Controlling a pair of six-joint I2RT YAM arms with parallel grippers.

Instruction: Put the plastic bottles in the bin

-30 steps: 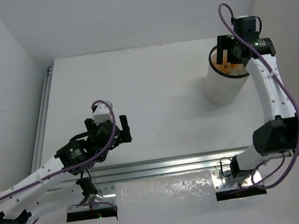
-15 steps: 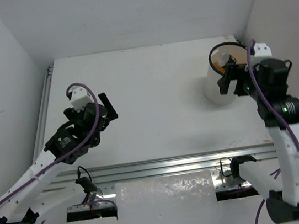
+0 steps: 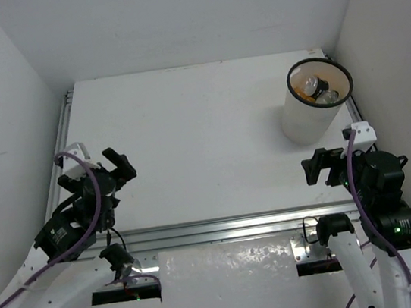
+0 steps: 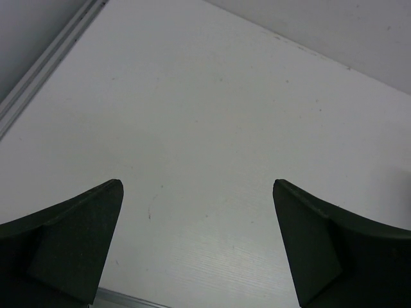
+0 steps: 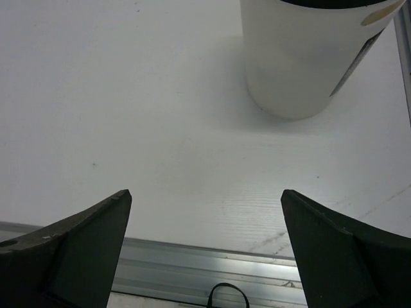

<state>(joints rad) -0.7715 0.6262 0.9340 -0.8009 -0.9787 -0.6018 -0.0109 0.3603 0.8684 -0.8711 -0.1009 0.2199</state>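
The cream-white bin (image 3: 306, 120) with a thin black rim stands upright at the far right of the table. Inside it I see bottles (image 3: 317, 88): orange ones and a clear one with a dark cap; others are hidden. No bottle lies on the table. My left gripper (image 3: 113, 175) is open and empty at the near left; the left wrist view (image 4: 196, 186) shows only bare table between its fingers. My right gripper (image 3: 328, 167) is open and empty, near the front edge below the bin. The right wrist view (image 5: 205, 192) shows the bin's wall (image 5: 302, 58) ahead and to the right.
An aluminium rail (image 3: 223, 228) runs along the near edge of the table, also seen in the right wrist view (image 5: 205, 269). Another rail (image 3: 60, 151) runs along the left edge. White walls close in the left, back and right sides.
My right gripper has left the bin's mouth and drawn back to the near edge. My left gripper has swung left and back toward its base. Both stay open and empty.
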